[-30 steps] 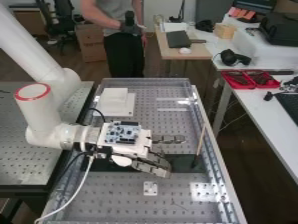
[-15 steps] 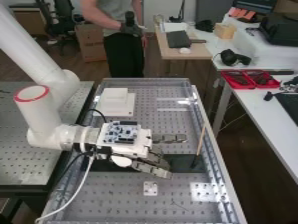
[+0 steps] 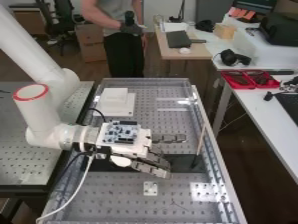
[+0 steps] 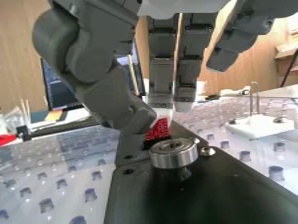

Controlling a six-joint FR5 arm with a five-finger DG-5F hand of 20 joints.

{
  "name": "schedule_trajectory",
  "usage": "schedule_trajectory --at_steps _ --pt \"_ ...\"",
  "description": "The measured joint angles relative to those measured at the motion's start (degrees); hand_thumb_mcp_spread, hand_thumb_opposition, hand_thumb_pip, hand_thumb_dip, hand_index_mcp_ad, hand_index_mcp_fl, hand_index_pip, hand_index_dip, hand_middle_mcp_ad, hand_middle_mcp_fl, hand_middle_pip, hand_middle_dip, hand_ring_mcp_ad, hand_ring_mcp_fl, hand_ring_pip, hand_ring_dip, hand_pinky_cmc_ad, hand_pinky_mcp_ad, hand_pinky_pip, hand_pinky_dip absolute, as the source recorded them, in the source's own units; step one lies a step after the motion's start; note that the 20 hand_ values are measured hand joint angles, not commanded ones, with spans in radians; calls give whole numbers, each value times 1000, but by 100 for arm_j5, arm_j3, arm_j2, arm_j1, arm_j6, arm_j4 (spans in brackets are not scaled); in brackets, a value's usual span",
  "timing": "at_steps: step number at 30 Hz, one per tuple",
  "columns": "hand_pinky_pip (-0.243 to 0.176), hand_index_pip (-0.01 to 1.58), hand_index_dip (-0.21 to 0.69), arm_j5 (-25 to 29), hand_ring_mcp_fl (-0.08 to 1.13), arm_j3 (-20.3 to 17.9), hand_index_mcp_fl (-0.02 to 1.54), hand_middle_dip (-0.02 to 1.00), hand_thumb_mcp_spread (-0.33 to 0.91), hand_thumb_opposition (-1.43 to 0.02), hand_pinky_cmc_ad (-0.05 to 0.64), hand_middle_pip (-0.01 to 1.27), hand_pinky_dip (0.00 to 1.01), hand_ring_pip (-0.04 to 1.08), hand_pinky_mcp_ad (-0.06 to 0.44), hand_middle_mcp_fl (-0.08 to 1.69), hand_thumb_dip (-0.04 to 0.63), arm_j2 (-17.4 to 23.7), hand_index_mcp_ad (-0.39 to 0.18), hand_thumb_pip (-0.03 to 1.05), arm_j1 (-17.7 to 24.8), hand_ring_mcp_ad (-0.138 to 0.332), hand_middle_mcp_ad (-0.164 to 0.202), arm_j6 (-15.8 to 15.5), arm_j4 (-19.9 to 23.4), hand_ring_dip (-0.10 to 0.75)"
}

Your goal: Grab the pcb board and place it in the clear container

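Hovering w/ fingers spread, hand [image 3: 150, 168] over blk plate [image 3: 186, 162], metal knob [image 4: 173, 154] on plate

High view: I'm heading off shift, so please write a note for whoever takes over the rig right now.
Hand: open above the dark plate, holding nothing.
Board: a blue-and-white board sits on the hand's back; whether it is the task's, I can't tell.
Clear container: can't tell which is meant.
Done: no grasp yet.
Left: grab the right board, place it in the container.
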Motion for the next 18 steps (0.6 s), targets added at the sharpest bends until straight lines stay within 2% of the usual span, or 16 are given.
schedule_trajectory --at_steps 5,9,13,16,18 --pt "2 103 -187 77 318 -63 37 815 534 -988 312 929 188 291 150 379 410 -12 -154 873 13 37 59 -20 206 618" --pt "2 103 -187 79 328 -78 37 820 600 -1033 312 962 188 269 150 480 410 -23 -152 873 16 37 10 -9 258 618" --pt "3 103 -188 39 328 -98 38 820 600 -1051 326 848 192 246 150 457 408 -15 -173 873 14 37 12 20 327 620" --pt "0 103 -187 64 328 -119 38 820 592 -1066 332 815 192 248 150 463 443 -1 -173 892 12 37 12 7 382 635" --pt "3 103 -188 67 328 -118 38 820 588 -1066 342 799 192 246 150 442 443 -1 -173 892 13 37 12 8 360 632"
